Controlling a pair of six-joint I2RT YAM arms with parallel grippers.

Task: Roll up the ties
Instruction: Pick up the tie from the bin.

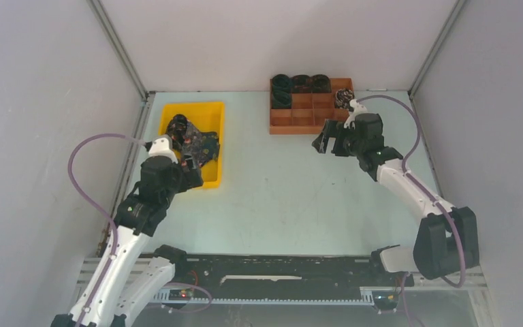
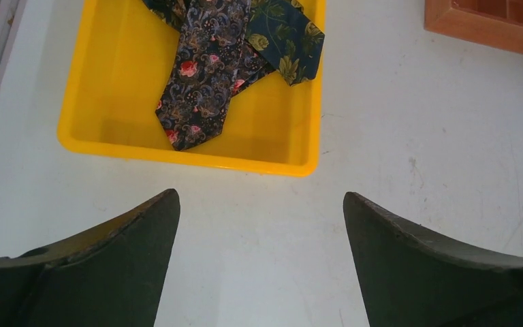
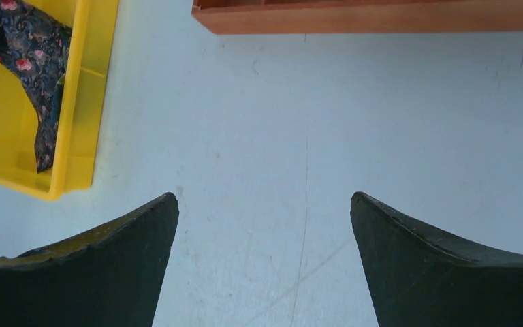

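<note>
**A:** Where do we find the ties?

**B:** Loose ties [image 2: 204,75] lie heaped in the yellow bin [image 2: 109,102] by the table's [image 1: 279,184] left edge. Rolled ties [image 1: 301,83] sit in far compartments of the wooden tray [image 1: 303,119], towards the far right corner.

**A:** And the grippers?

**B:** We see the left gripper [image 2: 260,197] spread wide and empty at the bin's near end. The right gripper [image 3: 264,197], equally wide and empty, hovers by the tray's near edge.
</note>
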